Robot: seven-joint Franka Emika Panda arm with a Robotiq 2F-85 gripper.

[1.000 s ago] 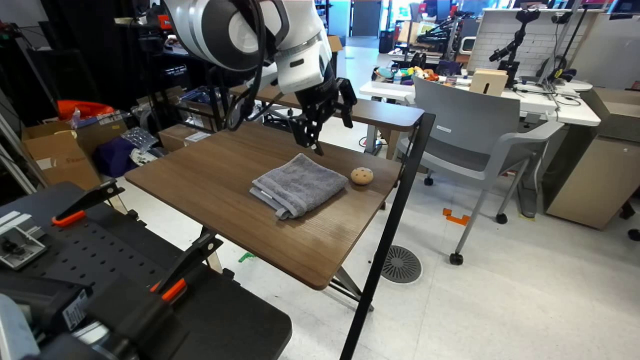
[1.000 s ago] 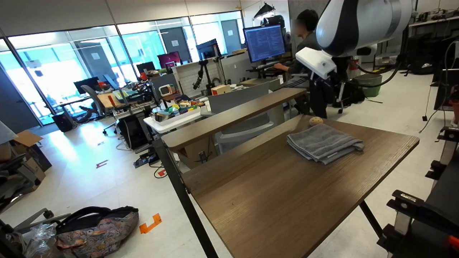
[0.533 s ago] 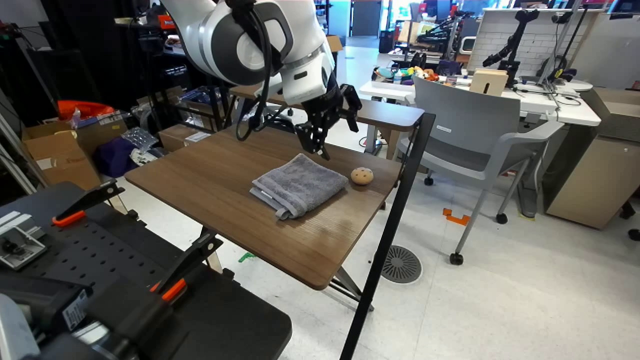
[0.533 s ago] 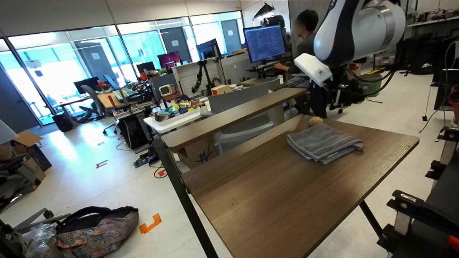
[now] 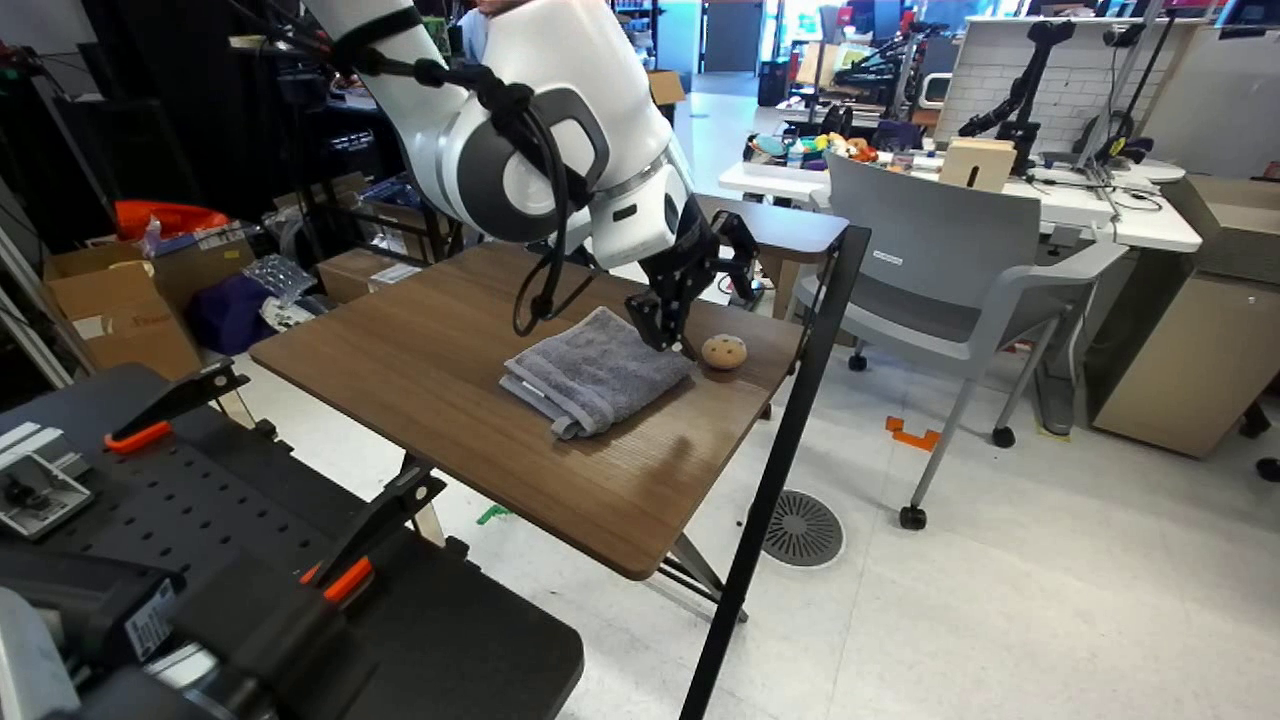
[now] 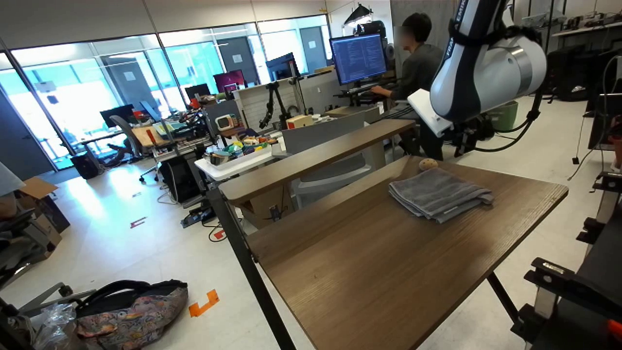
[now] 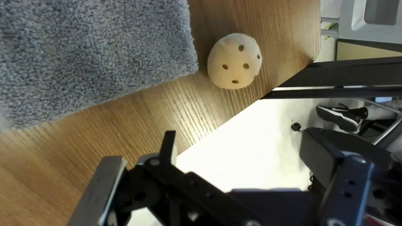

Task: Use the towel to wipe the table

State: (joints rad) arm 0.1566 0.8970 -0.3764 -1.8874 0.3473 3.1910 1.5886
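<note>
In an exterior view: shows gray terry towel (image 5: 605, 375) folded flat on the desk (image 5: 420, 340), just in from the right edge, with a spotted tan ball (image 5: 723, 352) between it and the far right corner. Shows gripper (image 5: 710, 322) raised near that edge, spread wide, holding nothing. Reads as approach, pre-grasp; probably no wiping done yet. Calls next for moving in over the terry towel, dropping low, pinching the stacked layers, then dragging from edge to edge. Best to grab away from the ball, or risk knocking it off that corner.

In an exterior view: puts terry towel (image 6: 440, 194) near the far edge, with ball toward the far left corner and seemingly touching. Can't tell gripper state from here; too dark below the Panda arm (image 6: 491, 82). Does give the long stretch of desk back from that edge, likely the wiping path.

In the wrist view: settles that contact as line-of-sight only, with a thin gap between ball and terry towel corner. Confirms parted fingers (image 7: 318, 153), straddling in this view the edge nearest the ball, with floor (image 7: 238, 150) beyond. Crops most of the terry towel; no read on the fold.
</note>
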